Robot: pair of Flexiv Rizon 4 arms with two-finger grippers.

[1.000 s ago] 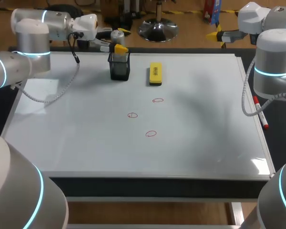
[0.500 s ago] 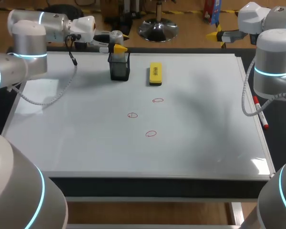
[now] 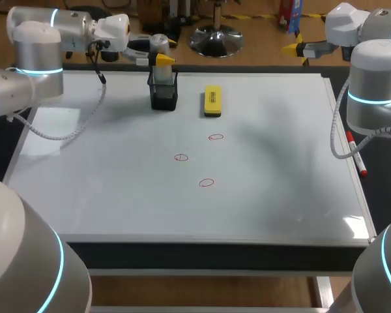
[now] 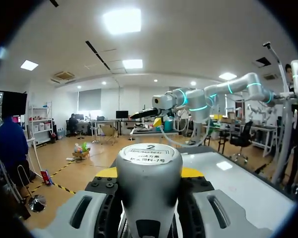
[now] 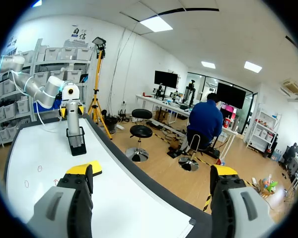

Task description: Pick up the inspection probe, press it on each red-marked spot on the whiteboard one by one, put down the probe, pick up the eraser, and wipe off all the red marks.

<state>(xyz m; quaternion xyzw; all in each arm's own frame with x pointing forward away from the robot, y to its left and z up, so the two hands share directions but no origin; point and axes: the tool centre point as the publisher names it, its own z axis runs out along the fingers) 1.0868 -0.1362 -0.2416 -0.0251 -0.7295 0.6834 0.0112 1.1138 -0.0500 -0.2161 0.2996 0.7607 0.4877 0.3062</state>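
Left hand (image 4: 149, 173) clasps a grey, round-topped, white-labelled probe (image 4: 149, 157).

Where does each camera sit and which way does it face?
Head view: above and behind, looking down on the whiteboard; left arm, right arm at its sides.
Left wrist view: on that wrist, looking along the left gripper, shut on the probe, toward the right arm.
Right wrist view: on that wrist, looking past the open right gripper toward the holder.
Head and right wrist views share the eraser.
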